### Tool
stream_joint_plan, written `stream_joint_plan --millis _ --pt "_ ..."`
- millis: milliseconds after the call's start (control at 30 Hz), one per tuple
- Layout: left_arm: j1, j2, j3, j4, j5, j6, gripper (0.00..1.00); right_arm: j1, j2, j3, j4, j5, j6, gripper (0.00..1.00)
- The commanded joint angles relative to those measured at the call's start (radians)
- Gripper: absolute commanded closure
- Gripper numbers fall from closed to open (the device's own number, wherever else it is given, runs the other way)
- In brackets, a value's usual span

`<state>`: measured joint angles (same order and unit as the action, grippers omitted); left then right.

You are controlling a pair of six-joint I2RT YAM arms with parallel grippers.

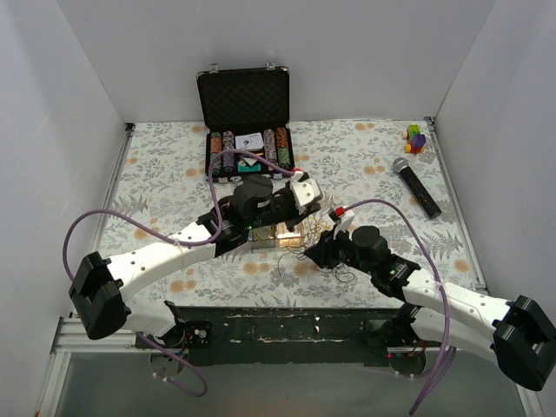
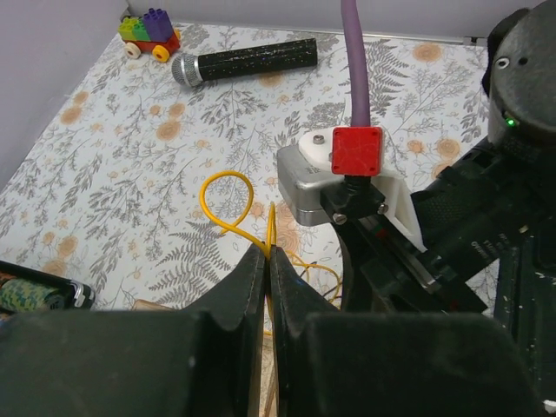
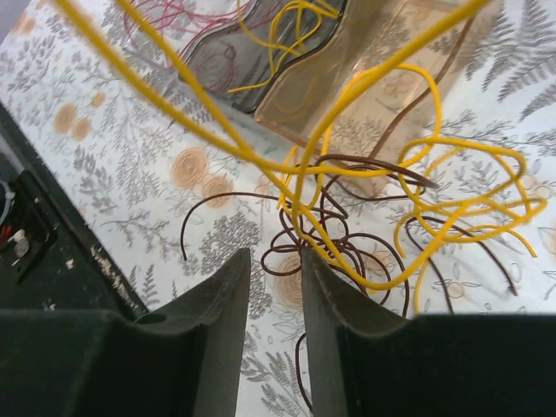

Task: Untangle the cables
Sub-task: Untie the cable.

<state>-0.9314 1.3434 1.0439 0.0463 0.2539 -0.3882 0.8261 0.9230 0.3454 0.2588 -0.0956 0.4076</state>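
**Left fingers [image 2: 245, 287] pinch the yellow cable [image 2: 271, 228]; right fingers [image 3: 217, 304] stand parted over the tangle**

In the left wrist view the two left fingers are pressed together, with a strand of the yellow cable caught between their tips. From the pinch the strand rises straight ahead of the tips. A second length curls into an open loop just ahead and to their left, above the flowered counter [image 2: 104, 174]. More yellow cable trails off to the right of the tips, low against the counter.

Close ahead and to the right of these fingers sits the right arm's wrist camera [image 2: 317, 178], silver and white with a red block on top. A purple hose [image 2: 352, 52] runs up from it. Far ahead, near the back of the counter, a microphone [image 2: 252, 59] lies on its side, and a small stack of toy bricks [image 2: 148, 33] sits to its left.

In the right wrist view the right fingers are held slightly apart, with a narrow gap between them and nothing gripped. Just ahead of their tips lies the tangle. Coils of brown cable [image 3: 347, 252] rest on the counter, and loops of yellow cable are threaded over and through them. Several yellow strands lift off the counter and cross above and ahead of the fingers, running up to the left and up to the right. Beyond the tangle, ahead of the fingers, stands a shiny box [image 3: 347, 78] that mirrors the cables.

From above, both sets of fingers meet near the middle of the counter with the tangle between and below them. An open poker-chip case [image 1: 243, 100] sits well beyond.
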Motion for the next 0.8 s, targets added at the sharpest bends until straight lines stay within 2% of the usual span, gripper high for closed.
stream_joint_plan --millis 0,167,267,333,500,600,767 --pt "-0.003 -0.079 0.074 -0.031 0.056 -0.063 1.0 0.024 -0.022 -0.014 0.076 0.201 -0.001 0.65" --pt "-0.003 -0.116 0.126 -0.1 0.165 -0.138 1.0 0.03 -0.052 -0.043 0.014 0.299 0.045 0.77" --pt "-0.003 -0.13 0.18 -0.143 0.247 -0.173 1.0 0.031 -0.073 -0.063 -0.052 0.378 0.112 0.93" --pt "-0.003 -0.136 0.209 -0.17 0.294 -0.181 1.0 0.031 -0.102 -0.08 -0.093 0.424 0.161 0.99" --pt "-0.003 -0.142 0.252 -0.204 0.335 -0.19 1.0 0.031 -0.2 -0.105 -0.217 0.517 0.244 0.99" --pt "-0.003 -0.136 0.245 -0.201 0.312 -0.163 1.0 0.033 -0.281 -0.105 -0.184 0.397 0.166 0.99" --pt "-0.003 -0.122 0.176 -0.146 0.268 -0.103 1.0 0.033 -0.406 -0.054 -0.304 0.413 0.114 0.87"
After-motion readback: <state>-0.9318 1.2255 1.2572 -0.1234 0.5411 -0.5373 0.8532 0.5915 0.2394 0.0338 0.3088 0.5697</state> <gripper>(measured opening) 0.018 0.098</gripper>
